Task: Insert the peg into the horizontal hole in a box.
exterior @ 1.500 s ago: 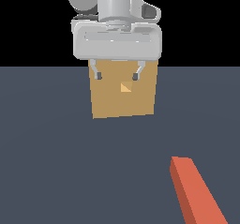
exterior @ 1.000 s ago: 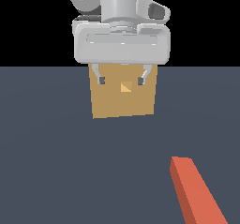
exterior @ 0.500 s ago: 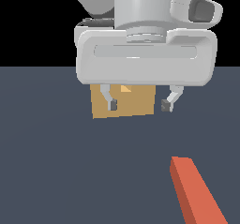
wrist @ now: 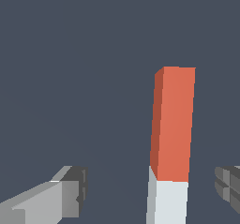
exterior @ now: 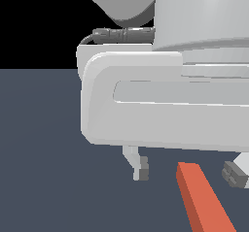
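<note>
Pincer point(exterior: 188, 172) moved over peg point(exterior: 202, 199); box now hidden

The arm's pale grey wrist housing looms close in the exterior view, filling the frame from about twelve round to three o'clock. Beneath it the hand point(exterior: 188, 172) hangs pointing down, its two dark-tipped fingers point(exterior: 141, 168) spread wide apart and gripping nothing. The wrist view shows both pads point(wrist: 75, 190) set far from each other.

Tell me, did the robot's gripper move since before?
Yes. The gripper has come toward the camera and down, judged against the peg lying in place. It was up by the box; its open fingers now straddle the peg's orange end.
</note>
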Controlling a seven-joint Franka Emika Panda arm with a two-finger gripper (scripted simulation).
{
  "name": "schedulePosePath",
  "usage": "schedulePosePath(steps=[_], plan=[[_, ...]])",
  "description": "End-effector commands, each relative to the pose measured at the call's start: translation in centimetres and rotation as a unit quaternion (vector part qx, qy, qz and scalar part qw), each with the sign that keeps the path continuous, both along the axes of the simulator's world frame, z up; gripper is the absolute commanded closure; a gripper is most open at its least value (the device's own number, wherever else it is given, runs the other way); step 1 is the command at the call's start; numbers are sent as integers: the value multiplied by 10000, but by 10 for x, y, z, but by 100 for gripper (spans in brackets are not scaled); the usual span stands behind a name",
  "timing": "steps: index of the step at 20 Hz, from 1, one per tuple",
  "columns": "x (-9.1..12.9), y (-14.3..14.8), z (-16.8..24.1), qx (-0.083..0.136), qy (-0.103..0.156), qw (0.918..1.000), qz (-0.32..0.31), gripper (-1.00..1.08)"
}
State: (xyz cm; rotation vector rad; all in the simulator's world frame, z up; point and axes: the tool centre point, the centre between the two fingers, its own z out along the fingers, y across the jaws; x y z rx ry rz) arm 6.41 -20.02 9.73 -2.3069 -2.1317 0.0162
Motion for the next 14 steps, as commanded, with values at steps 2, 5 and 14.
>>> schedulePosePath(steps=[2, 5, 14], plan=[[8, -27, -9, 10, -15, 10000, -83, -92], [14, -47, -16, 17, -23, 9999, -147, -92], [24, -82, -28, 29, -37, 9996, -261, -92]])
